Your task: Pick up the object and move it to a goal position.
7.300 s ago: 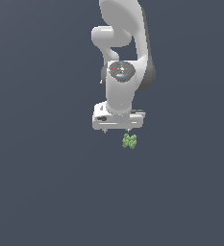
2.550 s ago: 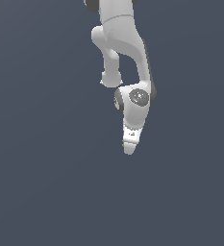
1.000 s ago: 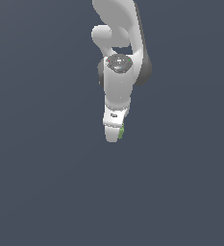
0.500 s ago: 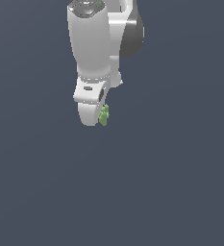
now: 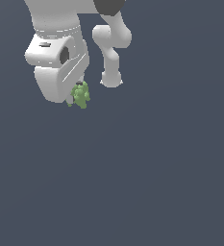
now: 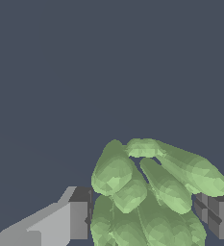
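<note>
One white Panda arm fills the upper part of the exterior view, set against a plain dark blue-grey ground. At the exterior view's left sits the bulky white wrist housing (image 5: pixel 56 62), with a dark round opening on its side. Just below and to the right of that housing, the gripper (image 5: pixel 76 98) is mostly hidden behind the body of the hand, and the object (image 5: pixel 80 94), a light-green lumpy cluster of stubby lobes, pokes out from under it. Further toward the exterior view's right, a slimmer white arm link (image 5: pixel 111 53) bends down to a rounded end, well apart from the green cluster.

In the wrist view, one grey finger (image 6: pixel 77 218) presses against one side of the object (image 6: pixel 152 192) and the other finger (image 6: pixel 218 217) sits against its opposite side, so the jaws are clamped on it. Its leaf-like lobes bulge out beyond the pads, away from the camera. Nothing else touches the cluster.
</note>
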`<action>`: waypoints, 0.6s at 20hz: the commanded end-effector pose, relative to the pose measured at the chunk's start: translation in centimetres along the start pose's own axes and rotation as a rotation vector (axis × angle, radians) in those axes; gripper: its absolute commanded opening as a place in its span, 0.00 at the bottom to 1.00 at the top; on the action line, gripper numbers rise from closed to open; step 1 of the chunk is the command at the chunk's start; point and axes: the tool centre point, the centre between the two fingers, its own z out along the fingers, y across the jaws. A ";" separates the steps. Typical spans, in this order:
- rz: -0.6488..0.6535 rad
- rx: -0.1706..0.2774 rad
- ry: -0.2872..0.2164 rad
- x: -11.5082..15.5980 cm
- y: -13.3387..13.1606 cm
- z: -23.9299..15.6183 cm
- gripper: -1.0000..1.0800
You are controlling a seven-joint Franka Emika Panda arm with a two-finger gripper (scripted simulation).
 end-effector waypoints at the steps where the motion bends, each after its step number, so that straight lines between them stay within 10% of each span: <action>1: -0.001 0.001 0.000 -1.2 0.4 -2.1 0.00; 12: 0.001 0.001 -0.002 -5.3 2.2 -8.9 0.00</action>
